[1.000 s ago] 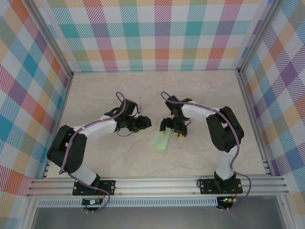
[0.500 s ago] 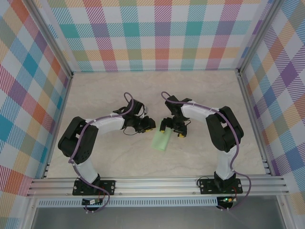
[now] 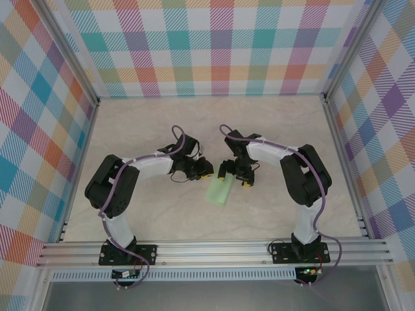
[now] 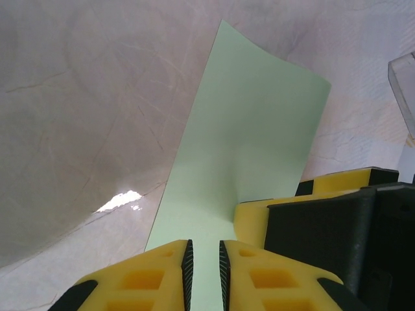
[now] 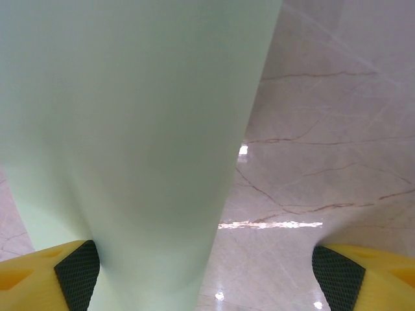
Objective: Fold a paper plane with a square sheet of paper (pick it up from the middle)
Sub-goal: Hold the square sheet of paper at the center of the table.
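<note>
The paper [image 3: 219, 192] is lying mid-bench, folded narrow, its far end hiding beneath the right jaws at its 1 o'clock; through the right wrist camera it is looming blurred, ends cut off, between widely spread jaws. The left jaws, at its 10 o'clock, are sitting almost pressed together, leaving a thin slit; they are not nipping the paper. The bench [image 3: 149, 129] is showing pale veined marble, and plaid walls [image 3: 220, 45] are enclosing it.
</note>
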`<action>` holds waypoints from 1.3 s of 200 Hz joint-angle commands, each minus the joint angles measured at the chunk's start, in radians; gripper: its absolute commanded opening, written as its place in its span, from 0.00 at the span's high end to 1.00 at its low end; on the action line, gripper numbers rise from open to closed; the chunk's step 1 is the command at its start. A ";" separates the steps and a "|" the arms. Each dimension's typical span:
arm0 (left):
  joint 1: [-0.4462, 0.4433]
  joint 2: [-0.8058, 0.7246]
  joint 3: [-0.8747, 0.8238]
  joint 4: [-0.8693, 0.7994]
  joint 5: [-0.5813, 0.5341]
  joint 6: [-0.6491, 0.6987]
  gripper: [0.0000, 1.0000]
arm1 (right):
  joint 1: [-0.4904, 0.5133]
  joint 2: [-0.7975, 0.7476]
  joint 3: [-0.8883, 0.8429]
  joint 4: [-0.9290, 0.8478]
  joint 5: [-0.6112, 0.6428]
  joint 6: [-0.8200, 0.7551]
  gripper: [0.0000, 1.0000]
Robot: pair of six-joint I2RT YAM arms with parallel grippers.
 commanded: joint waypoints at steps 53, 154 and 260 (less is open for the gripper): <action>-0.034 0.083 0.059 0.017 0.049 -0.021 0.81 | 0.000 0.106 -0.077 0.066 0.040 -0.008 0.10; -0.040 0.150 0.079 -0.072 -0.003 -0.006 0.85 | 0.000 0.109 -0.089 0.087 0.022 -0.008 0.10; -0.040 0.194 0.049 -0.125 -0.064 0.022 0.89 | -0.004 -0.062 -0.074 0.115 -0.026 -0.014 0.07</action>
